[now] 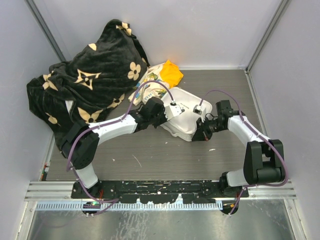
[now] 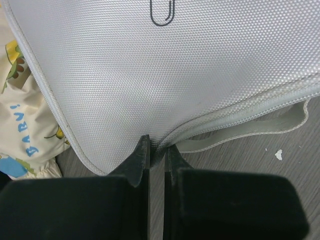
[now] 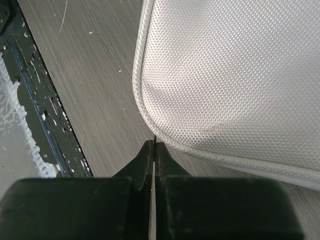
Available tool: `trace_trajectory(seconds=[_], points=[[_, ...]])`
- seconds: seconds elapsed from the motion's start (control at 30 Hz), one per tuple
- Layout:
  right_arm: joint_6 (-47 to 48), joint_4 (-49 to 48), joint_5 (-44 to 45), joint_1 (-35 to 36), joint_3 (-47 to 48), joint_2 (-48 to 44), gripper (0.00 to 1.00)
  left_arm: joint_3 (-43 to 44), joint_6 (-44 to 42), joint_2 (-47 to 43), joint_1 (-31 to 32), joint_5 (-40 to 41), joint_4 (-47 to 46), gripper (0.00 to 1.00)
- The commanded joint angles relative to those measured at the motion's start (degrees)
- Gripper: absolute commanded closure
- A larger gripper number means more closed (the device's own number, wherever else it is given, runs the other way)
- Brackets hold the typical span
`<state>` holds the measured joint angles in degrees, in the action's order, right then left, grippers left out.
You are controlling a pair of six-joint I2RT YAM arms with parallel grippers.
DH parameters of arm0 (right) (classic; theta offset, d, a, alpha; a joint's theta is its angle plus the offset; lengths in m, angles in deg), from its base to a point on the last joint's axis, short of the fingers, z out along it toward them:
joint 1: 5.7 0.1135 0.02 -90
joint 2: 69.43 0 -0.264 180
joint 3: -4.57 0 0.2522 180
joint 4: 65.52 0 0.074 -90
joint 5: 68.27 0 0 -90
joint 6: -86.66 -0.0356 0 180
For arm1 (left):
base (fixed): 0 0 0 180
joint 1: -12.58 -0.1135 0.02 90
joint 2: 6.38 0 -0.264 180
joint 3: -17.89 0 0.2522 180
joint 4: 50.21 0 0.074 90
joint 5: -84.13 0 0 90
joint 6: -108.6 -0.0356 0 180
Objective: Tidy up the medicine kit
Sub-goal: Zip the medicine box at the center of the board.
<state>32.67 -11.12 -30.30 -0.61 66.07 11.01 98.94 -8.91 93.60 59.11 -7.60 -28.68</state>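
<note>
Left tool [image 2: 156,148] clamped on lid edge of white medicine kit [image 2: 165,75], which lies on bench [image 2: 240,162]. Right tool [image 3: 154,145] fingers together, tips touching kit's corner piping.

Kit [image 1: 182,122] lies mid-desk [image 1: 150,157], left claw [image 2: 156,146] at its left side, right claw [image 3: 153,144] at its right; bundle [image 1: 162,79] just behind, blanket [image 1: 90,85] back left

A black blanket [image 1: 85,85] patterned with cream flowers and stars lies heaped over the grey wood-grain desk's [image 1: 150,160] far left corner, with crumpled orange cloth [image 1: 171,72] and cream cartoon-printed fabric [image 2: 27,130] just beside it.
</note>
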Motion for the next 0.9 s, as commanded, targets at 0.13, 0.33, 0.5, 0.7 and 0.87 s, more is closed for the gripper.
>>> trace_trajectory(seconds=[0.13,0.33,0.5,0.7,0.87], points=[[-19.65,-22.04,-9.44,4.28,-0.64,-3.09,0.99,-0.43,18.12,3.33,4.18,-5.97,-0.28,1.00],[-21.40,-25.16,-10.83,4.32,-0.27,-1.51,0.99,0.37,19.30,3.88,4.80,-5.87,0.51,1.00],[-22.06,-25.36,-8.17,4.06,1.44,-0.59,0.99,0.42,17.59,2.78,2.87,-6.19,0.42,1.00],[-27.67,-29.06,-6.71,4.06,-0.99,-3.01,0.95,0.08,8.49,-1.61,-0.67,-9.65,1.24,0.46],[-36.00,-39.16,-5.49,5.29,-6.52,-6.77,0.89,-0.30,0.95,-6.10,-1.24,-10.38,7.94,0.25]])
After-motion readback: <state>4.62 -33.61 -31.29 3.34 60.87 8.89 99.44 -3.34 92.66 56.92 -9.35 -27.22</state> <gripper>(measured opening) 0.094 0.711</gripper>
